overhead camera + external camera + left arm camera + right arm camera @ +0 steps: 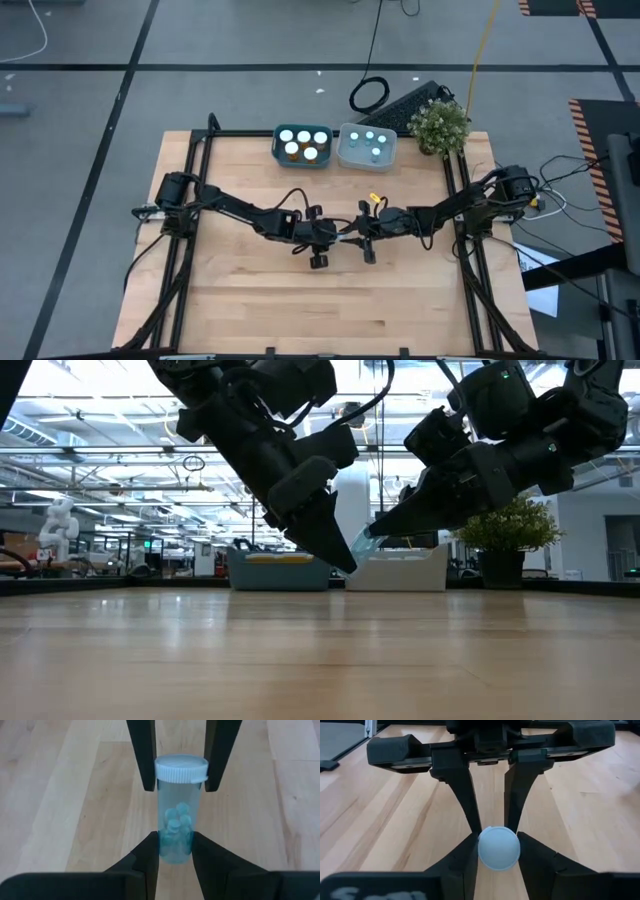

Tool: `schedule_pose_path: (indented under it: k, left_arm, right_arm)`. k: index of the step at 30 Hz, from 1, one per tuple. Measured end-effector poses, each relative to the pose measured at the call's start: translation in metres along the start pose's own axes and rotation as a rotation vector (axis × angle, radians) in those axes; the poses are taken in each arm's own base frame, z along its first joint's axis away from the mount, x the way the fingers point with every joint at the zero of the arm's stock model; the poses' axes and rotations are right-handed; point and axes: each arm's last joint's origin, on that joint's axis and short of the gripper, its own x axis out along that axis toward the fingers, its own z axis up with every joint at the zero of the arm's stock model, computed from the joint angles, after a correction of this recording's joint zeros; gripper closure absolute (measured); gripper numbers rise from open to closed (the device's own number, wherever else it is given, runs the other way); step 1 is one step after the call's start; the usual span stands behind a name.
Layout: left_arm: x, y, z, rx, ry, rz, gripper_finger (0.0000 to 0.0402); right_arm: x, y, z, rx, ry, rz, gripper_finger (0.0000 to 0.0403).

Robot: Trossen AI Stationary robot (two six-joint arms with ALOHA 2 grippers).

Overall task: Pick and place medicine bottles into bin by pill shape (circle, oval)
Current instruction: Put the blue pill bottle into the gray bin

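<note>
Both arms reach inward and meet above the tabletop's middle, left gripper (174,845) and right gripper (499,847) each pinching opposite ends of one pale-blue pill bottle (177,807) held off the tabletop (250,300).

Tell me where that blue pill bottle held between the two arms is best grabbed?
Grip the blue pill bottle across its round white cap, coming from the cap end as the right gripper does: the left gripper clamps the base.
</note>
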Motion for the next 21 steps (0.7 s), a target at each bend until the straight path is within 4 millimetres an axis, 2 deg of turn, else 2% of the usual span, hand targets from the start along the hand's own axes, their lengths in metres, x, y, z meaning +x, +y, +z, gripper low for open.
schedule_pose_path:
  k: [6,11,16,21]
  left_arm:
    - [0.0,0.0,0.0,-0.012,-0.007,0.041,0.0283]
    - [-0.002,-0.001,-0.004,0.041,0.031,0.117,0.0209]
    - [-0.002,0.002,-0.008,0.055,0.07,0.158,0.0128]
    - [-0.001,0.014,-0.011,0.038,0.112,0.197,0.0101]
  right_arm:
    - [-0.001,0.0,0.002,0.0,-0.002,-0.004,0.028]
    - [-0.01,-0.005,0.008,0.006,0.026,-0.018,0.0285]
    - [-0.026,-0.018,0.015,0.026,0.088,-0.063,0.0285]
    - [-0.053,-0.04,0.026,0.068,0.12,-0.15,0.0283]
